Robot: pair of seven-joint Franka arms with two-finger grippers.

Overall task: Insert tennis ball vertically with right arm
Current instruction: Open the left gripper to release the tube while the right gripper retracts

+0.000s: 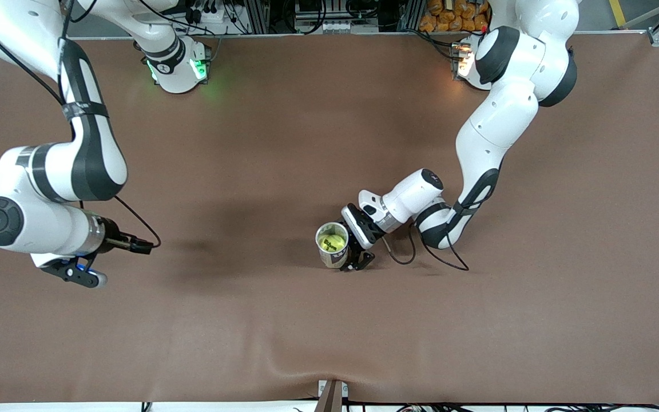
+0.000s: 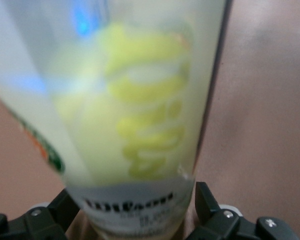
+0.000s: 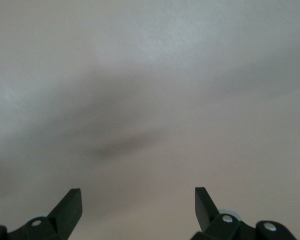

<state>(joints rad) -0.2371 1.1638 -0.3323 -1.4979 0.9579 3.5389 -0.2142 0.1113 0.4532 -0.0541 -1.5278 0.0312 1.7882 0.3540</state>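
A clear tennis ball can stands upright on the brown table near its middle, open end up. A yellow tennis ball lies inside it. My left gripper is open around the can, low on its side. In the left wrist view the can fills the frame between the black fingers, and the yellow ball shows through its wall. My right gripper is open and empty, over bare table toward the right arm's end. The right wrist view shows its open gripper with only table under it.
The brown table cover spans the whole view. The right arm's base and the left arm's base stand at the table's edge farthest from the front camera. A black cable loops by the left wrist. A bracket sits at the nearest edge.
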